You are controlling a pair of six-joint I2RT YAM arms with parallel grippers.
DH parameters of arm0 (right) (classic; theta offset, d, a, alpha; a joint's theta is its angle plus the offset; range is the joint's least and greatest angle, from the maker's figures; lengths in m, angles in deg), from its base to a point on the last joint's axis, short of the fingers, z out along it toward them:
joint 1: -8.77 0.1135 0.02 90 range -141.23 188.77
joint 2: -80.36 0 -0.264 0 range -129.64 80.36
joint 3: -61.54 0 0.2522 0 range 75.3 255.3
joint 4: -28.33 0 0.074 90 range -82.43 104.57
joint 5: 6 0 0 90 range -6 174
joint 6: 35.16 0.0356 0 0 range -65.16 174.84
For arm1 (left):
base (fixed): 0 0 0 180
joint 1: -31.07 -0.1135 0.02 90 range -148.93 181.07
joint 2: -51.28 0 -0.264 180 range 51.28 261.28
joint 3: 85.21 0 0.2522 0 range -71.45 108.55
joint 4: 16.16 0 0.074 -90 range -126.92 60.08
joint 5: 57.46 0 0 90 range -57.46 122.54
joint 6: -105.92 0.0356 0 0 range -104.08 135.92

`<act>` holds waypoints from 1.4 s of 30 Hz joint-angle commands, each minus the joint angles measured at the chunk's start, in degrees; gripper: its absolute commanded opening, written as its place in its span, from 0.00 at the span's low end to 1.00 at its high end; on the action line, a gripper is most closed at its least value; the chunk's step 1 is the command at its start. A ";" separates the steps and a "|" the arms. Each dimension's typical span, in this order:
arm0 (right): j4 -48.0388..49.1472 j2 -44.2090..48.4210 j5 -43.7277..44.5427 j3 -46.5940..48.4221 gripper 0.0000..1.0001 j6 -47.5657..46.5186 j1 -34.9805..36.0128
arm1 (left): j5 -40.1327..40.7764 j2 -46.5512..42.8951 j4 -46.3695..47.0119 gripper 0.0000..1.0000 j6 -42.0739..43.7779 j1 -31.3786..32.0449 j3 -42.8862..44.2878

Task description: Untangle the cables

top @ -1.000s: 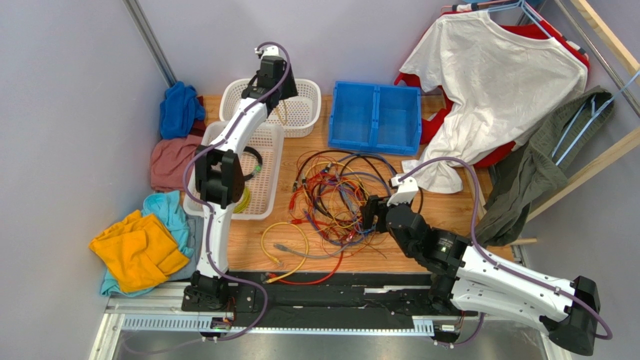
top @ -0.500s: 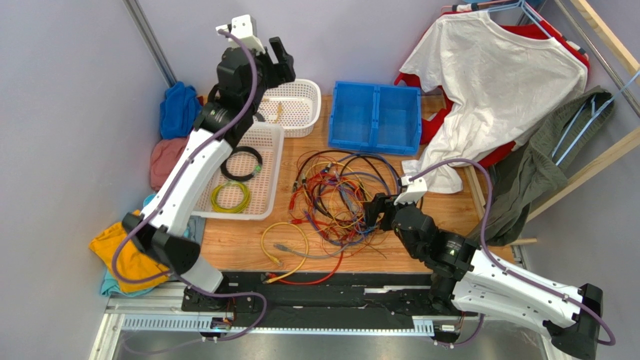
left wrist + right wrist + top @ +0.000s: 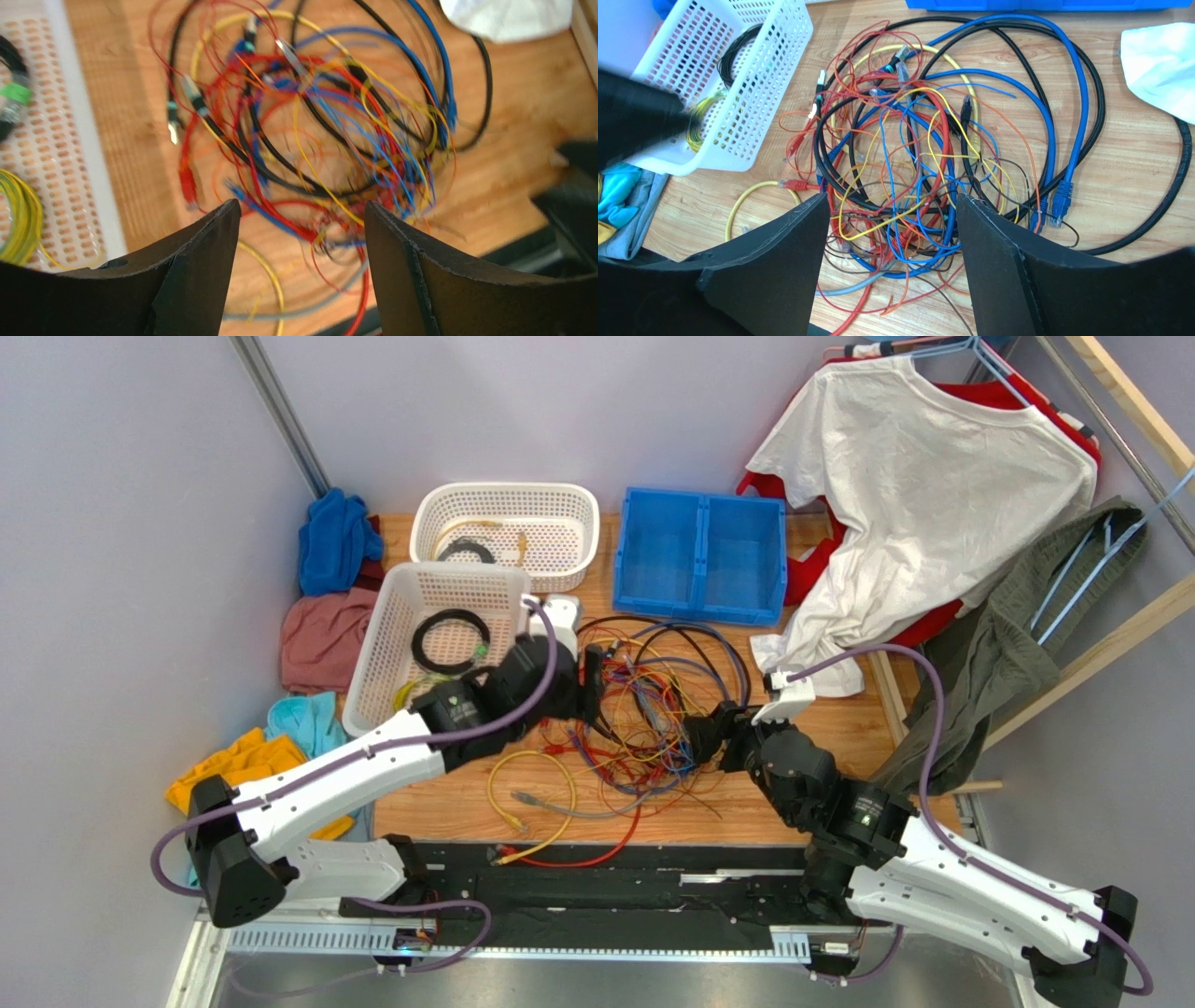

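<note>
Left gripper (image 3: 302, 206) and right gripper (image 3: 891, 197) both gape wide, holding nothing, above the cables (image 3: 645, 714) between them.

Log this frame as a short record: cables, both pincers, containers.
cables: one tangled heap on the table, mixed colours, not separated
left pincer: open, over the heap's left side, holding nothing
right pincer: open, at the heap's right side, holding nothing
near white basket: black coil and yellow-green coil inside
blue bin: behind the heap
</note>
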 commanded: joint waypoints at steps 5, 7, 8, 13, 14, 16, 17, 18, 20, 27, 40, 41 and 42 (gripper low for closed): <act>-1.49 2.31 -2.24 -2.43 0.69 2.05 0.06 | 11.27 -7.03 -8.64 0.70 -16.62 19.68 -8.59; -1.50 2.66 -3.20 -2.70 0.69 1.87 -0.03 | 11.36 -6.42 -8.02 0.69 -18.73 23.88 -10.10; -1.50 2.75 -3.56 -2.79 0.69 1.78 -0.03 | 10.93 -5.63 -8.10 0.69 -19.36 24.87 -11.15; -2.28 2.49 -4.26 -2.70 0.69 1.70 -0.03 | 8.98 1.74 -9.16 0.68 -27.78 31.20 -15.63; -2.37 2.66 -4.26 -2.70 0.69 1.70 -0.03 | 9.77 2.45 -9.86 0.68 -29.11 32.16 -15.90; -2.11 2.75 -4.26 -2.96 0.69 1.87 -0.03 | 11.80 3.34 -12.06 0.68 -31.65 33.05 -16.95; -2.02 2.67 -4.44 -3.14 0.69 1.87 -0.03 | 12.15 3.25 -11.89 0.69 -32.36 32.96 -17.83; -1.76 2.49 -4.70 -3.23 0.69 1.87 -0.11 | 12.76 2.99 -10.75 0.70 -32.72 32.96 -18.71; -1.50 1.96 -5.14 -3.23 0.68 2.05 -0.03 | 12.68 2.81 -9.43 0.70 -34.21 32.88 -21.61; -1.50 1.52 -5.67 -3.84 0.68 3.10 -0.03 | 11.36 6.32 -4.95 0.70 -38.00 32.26 -26.27; -1.67 1.35 -5.85 -4.20 0.68 3.80 -0.03 | 9.16 13.62 -2.29 0.05 -34.84 32.26 -25.05; -1.59 1.08 -5.85 -4.11 0.68 3.89 -0.03 | 9.95 13.88 -4.48 0.00 -34.14 33.13 -23.91; -1.58 1.00 -5.93 -3.93 0.68 3.81 -0.11 | 10.65 13.71 -5.81 0.00 -32.65 33.75 -21.38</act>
